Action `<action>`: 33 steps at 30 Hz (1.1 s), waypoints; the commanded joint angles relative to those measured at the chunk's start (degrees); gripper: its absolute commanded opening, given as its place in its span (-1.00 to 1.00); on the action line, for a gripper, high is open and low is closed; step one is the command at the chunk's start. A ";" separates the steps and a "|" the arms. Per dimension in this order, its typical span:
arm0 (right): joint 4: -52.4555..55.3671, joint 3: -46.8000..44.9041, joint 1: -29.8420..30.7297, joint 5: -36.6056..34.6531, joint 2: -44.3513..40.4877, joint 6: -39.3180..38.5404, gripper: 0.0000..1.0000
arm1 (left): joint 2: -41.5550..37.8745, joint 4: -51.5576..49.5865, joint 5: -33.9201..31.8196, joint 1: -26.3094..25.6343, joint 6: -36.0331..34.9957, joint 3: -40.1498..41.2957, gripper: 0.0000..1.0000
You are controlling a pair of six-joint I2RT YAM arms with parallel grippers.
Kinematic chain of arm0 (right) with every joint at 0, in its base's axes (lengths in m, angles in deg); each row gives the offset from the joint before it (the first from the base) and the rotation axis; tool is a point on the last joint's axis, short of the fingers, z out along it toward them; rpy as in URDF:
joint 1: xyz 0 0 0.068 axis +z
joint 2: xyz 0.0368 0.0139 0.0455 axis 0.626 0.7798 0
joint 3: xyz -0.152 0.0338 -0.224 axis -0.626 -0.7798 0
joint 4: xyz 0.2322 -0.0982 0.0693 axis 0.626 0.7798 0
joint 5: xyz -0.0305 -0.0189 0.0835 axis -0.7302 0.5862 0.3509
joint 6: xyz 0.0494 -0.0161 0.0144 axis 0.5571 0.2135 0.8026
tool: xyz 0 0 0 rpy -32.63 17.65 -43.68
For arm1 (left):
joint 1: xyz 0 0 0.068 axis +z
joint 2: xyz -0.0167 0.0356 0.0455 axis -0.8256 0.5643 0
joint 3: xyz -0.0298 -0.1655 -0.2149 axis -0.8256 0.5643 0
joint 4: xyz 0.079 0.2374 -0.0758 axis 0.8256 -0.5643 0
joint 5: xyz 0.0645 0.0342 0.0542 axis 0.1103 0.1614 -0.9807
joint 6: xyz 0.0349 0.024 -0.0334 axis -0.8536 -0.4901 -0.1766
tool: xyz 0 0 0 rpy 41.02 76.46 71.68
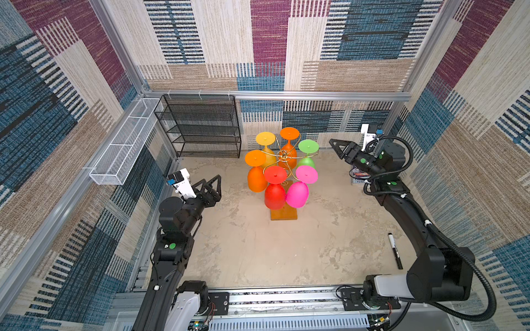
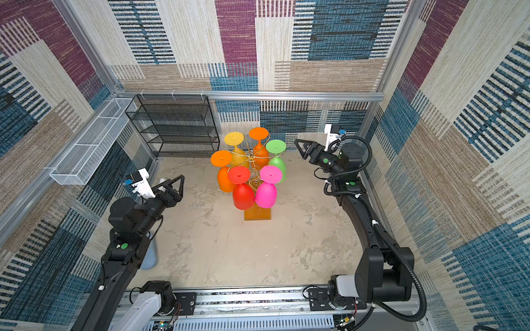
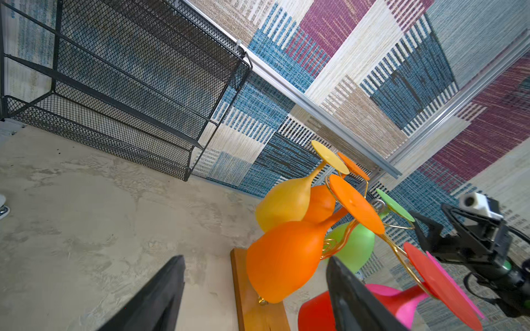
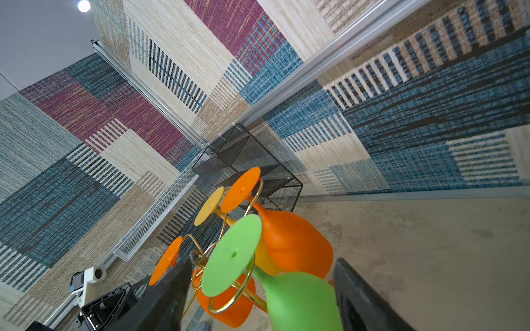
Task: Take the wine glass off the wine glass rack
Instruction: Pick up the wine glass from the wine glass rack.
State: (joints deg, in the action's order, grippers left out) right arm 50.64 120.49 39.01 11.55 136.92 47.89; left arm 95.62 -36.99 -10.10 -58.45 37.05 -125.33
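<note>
Flanking rack [image 1: 284, 214]: left pincer [image 1: 212, 180], right pincer [image 1: 334, 144]

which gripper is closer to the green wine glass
Right. The right gripper sits just beside the green wine glass, not touching; the left gripper is across the wine glass rack.

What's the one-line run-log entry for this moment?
stage: pre-grasp | left claw: open, empty, short of nearer orange glass | right claw: open, empty, short of green glass | wine glass rack: six glasses hanging
</note>
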 commanded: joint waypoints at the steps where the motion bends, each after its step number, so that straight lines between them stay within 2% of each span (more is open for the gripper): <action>1: -2.41 0.76 0.25 3.58 0.63 2.59 0.51 | -1.13 -3.91 1.43 -0.14 -0.85 -0.31 0.58; 15: 2.94 5.94 5.70 1.21 5.30 -1.99 0.30 | -0.35 -4.02 2.86 -1.10 -1.56 0.30 0.49; 33: 3.74 7.75 7.27 0.13 6.69 -3.04 0.03 | -0.41 -4.04 2.60 -1.37 -2.10 0.84 0.50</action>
State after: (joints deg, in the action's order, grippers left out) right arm 55.10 127.53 46.07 11.86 143.58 45.49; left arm 95.27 -41.16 -8.27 -59.76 36.27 -124.56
